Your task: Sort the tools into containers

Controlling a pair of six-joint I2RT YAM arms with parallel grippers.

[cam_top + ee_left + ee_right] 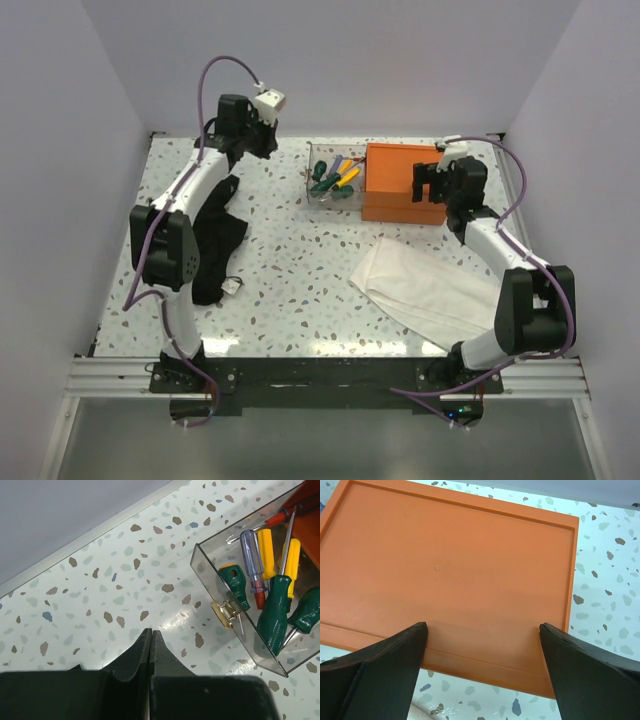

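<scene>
From the overhead view I see the left hand (264, 137) over the far side of the speckled terrazzo-pattern table (290, 270), just left of the clear plastic case (310, 190). Its wrist camera shows the two black fingers (142, 650) pressed flat together with nothing between them, above bare table (125, 590). The case (205, 575) has a small brass latch (224, 614) on its left wall and holds the screwdrivers (335, 175): several with green handles (274, 612), some with yellow handles (266, 552) and one with a translucent blue handle (251, 550), lying loosely side by side and overlapping. The orange rectangular plastic box (395, 165) sits at the far side of the table, right beside the clear case on its right, the two touching or nearly so. My right hand (428, 180) is over the right part of that box. In its wrist view the hand (482, 626) is spread wide, a black finger (395, 655) at each side, and the flat orange top (450, 575) fills the gap beneath them; I cannot tell whether the fingers touch it. A crumpled white cloth (420, 285) lies near the right arm, and a black fabric piece (218, 245) lies at the left, partly under the left arm.
</scene>
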